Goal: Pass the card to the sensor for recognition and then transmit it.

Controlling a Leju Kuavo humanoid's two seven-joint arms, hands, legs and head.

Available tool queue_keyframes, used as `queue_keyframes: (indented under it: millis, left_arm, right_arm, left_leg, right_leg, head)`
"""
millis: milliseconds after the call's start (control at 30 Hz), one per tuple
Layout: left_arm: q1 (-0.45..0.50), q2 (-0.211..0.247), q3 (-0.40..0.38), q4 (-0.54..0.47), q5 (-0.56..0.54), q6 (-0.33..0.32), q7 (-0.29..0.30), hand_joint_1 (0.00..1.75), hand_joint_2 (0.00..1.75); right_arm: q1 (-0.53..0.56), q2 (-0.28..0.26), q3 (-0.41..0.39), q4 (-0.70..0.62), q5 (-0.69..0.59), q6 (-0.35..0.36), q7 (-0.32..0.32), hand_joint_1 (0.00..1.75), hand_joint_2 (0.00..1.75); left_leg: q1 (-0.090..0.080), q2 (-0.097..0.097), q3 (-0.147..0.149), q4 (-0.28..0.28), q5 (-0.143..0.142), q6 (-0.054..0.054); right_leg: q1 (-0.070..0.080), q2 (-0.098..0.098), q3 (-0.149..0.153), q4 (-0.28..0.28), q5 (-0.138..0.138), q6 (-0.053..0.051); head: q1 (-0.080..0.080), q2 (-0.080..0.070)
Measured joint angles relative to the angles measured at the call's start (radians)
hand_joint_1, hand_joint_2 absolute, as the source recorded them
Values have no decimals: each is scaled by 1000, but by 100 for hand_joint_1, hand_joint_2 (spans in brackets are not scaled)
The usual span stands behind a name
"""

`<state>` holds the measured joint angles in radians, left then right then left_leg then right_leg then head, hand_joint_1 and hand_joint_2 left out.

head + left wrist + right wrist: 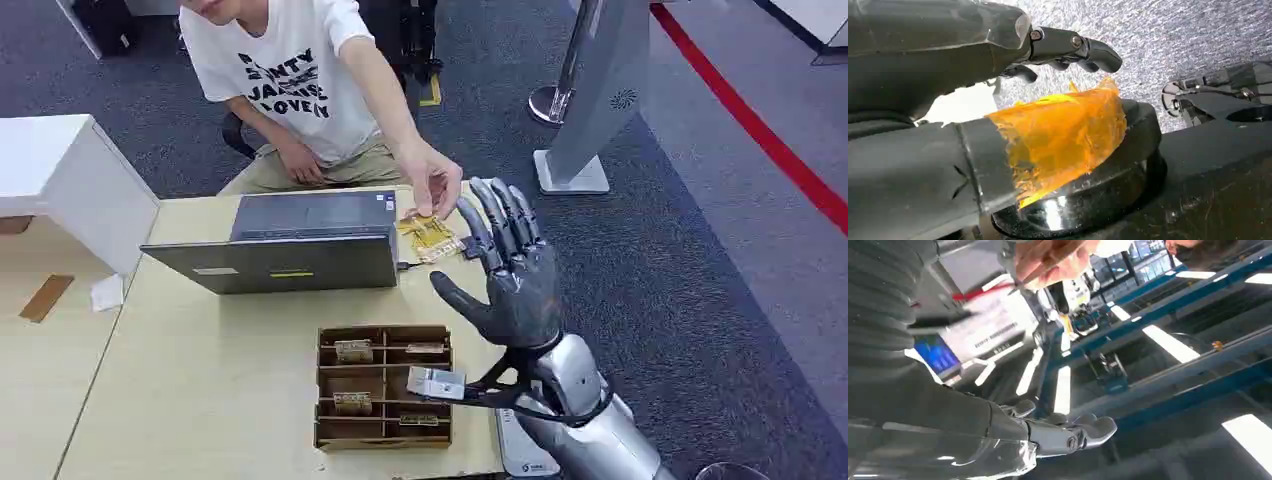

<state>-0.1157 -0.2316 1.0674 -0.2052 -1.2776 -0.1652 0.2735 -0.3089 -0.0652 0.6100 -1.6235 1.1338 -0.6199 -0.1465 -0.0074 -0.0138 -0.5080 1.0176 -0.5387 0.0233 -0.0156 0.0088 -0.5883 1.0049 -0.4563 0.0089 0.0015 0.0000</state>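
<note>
The pale wooden worktop (200,370) fills the lower left of the head view, with one person (290,90) seated at its far edge in the upper middle. One open grey laptop (290,245) sits left of centre. Below it stands one brown divided tray (383,385) with several small cards lying in its slots, too small to count surely. The right robot hand (510,270) is raised at centre right, palm toward the person, fingers spread wide and holding nothing. The person's hand (432,180) reaches down just above and left of its fingertips, holding out a yellowish card (428,238) above the worktop by the laptop's right corner. Whether a sensor sits beneath it cannot be told.

By the look of it, the handing-over step is under way; the next move would call for the right hand to reach to the card and close on it.

The left robot hand (1068,50) hangs over grey carpet, fingers open and empty, orange tape on its thumb.
</note>
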Motion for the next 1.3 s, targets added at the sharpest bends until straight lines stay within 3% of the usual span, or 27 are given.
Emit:
queue_keyframes:
  millis: [333, 367, 400, 467, 500, 1300]
  left_arm:
    - [-10, -1, -21, 0, -9, -5, 10, 0, 0]
    - [-10, -1, -21, 0, -10, -6, 10, 0, 0]
    - [-10, -1, -22, 0, -12, -6, 10, 0, 0]
    - [-11, -1, -23, 0, -15, -6, 11, 0, 0]
    - [-11, -2, -24, 0, -15, -6, 11, 0, 0]
    - [-12, -3, -28, 0, -11, -3, 17, 0, 0]
  right_arm:
    - [-99, 5, 29, 135, 111, 1, 45, 0, 175]
    - [-104, 5, 31, 143, 115, 1, 47, 16, 175]
    - [-109, 6, 34, 149, 118, 1, 49, 16, 175]
    - [-122, 13, 38, 162, 122, 2, 51, 152, 175]
    - [-126, 16, 39, 166, 123, 2, 52, 173, 175]
    - [-128, 50, 84, 177, 90, 5, 55, 175, 175]
  left_leg:
    - [0, 0, 0, 0, 0, 0]
    - [0, 0, 0, 0, 0, 0]
    - [0, 0, 0, 0, 0, 0]
    - [0, 0, 0, 0, 0, 0]
    - [0, 0, 0, 0, 0, 0]
    - [0, 0, 0, 0, 0, 0]
  right_leg:
    - [0, 0, 0, 0, 0, 0]
    - [0, 0, 0, 0, 0, 0]
    - [0, 0, 0, 0, 0, 0]
    - [0, 0, 0, 0, 0, 0]
    - [0, 0, 0, 0, 0, 0]
    - [0, 0, 0, 0, 0, 0]
  head:
    - [0, 0]
    - [0, 0]
    - [0, 0]
    - [0, 0]
    - [0, 0]
    - [0, 0]
